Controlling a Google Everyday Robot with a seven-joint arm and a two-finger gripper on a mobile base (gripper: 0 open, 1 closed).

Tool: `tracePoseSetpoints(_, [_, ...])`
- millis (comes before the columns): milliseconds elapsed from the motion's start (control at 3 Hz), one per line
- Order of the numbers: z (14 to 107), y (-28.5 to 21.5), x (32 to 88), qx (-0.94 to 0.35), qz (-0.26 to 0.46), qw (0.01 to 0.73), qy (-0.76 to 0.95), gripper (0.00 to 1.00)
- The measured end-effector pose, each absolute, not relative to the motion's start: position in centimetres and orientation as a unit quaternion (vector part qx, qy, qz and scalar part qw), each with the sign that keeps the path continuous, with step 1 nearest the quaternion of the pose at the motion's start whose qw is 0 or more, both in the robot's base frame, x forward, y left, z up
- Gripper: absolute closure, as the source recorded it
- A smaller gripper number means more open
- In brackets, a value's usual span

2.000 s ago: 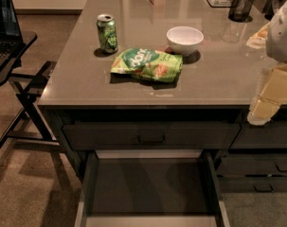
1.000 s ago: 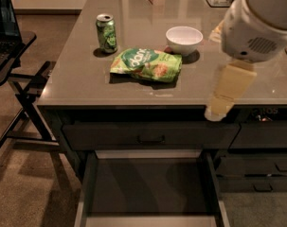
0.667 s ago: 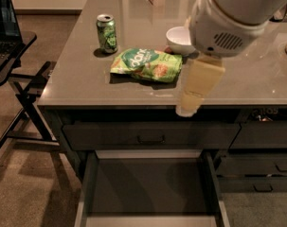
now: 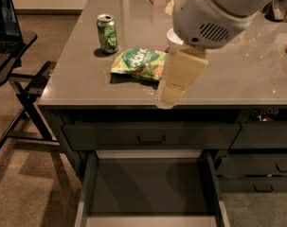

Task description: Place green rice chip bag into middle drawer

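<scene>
The bag (image 4: 137, 63) lay flat on the grey countertop (image 4: 81, 82), not yet picked up. It was a crinkly light-green pouch with a dark-green round logo, white lettering and an orange chip picture at its right end. It sat close to the front edge, probably so that the arm could reach it easily.

The gripper (image 4: 167, 98) hung just right of the bag and a little nearer the front edge. It was a cream, blocky piece tapering downward from a large rounded white arm housing with a vent grille. Its left edge covered the bag's right end, but whether it touched the bag was unclear, and whether it was open or closed could not be told.

Behind and left of the bag stood a green soda can (image 4: 107, 33) — smooth, upright and well apart. Behind and right of the bag, a white bowl (image 4: 172, 37) showed only as a sliver past the arm.

Below the bag, under a closed drawer front (image 4: 151, 138) with a small bar handle, the middle drawer (image 4: 147, 186) stood pulled out. It was shallow and wide, with a flat dark floor and pale side walls — presumably opened ready to receive the bag from above.
</scene>
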State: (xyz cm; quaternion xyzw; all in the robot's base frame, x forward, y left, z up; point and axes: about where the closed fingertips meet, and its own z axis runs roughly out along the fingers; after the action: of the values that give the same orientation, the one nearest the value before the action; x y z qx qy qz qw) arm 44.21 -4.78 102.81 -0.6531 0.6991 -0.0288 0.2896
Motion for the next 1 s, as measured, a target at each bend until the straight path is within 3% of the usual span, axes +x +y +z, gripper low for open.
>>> tracePoseSetpoints(333, [103.3,-4.9,44.8,-0.661,-0.025,0.309,0.683,0.00])
tracePoseSetpoints(1000, [100.4,-5.9,52.8,-0.668,-0.003,0.359,0.651,0.00])
